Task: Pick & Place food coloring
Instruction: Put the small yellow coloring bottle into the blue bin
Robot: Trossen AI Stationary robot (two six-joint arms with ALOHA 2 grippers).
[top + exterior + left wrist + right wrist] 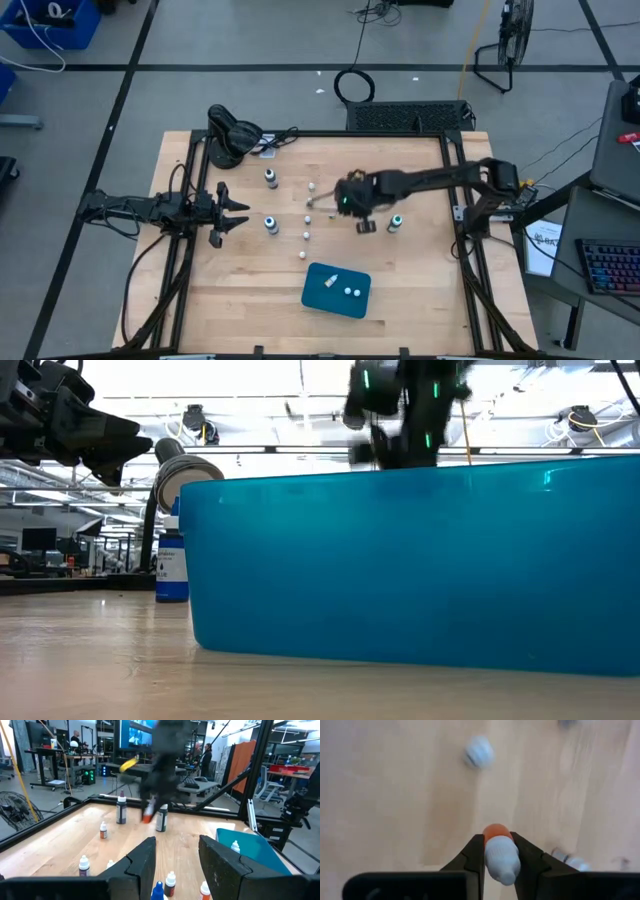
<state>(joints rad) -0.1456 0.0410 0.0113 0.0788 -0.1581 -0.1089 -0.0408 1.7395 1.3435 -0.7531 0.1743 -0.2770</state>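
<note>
The food coloring is a scatter of small bottles on the wooden table: larger ones and tiny whitish ones. Three tiny ones lie in the teal tray near the front edge. My right gripper is above the table's middle, shut on a tiny bottle with an orange end and a white end. My left gripper stands open at the left side, level, with nothing between its fingers. My right gripper pinches the tiny bottle by its sides between its two fingers. The bottle lies along the fingers, its orange end just past the fingertips and its white end farther back. The fingers slant down from the table's right. The bottle is lifted clear of the table.
A dark post base stands at the far left corner. In the low view the tray's wall fills the front and a blue bottle stands beside it. Black frame rails edge the table. People show in the room behind.
</note>
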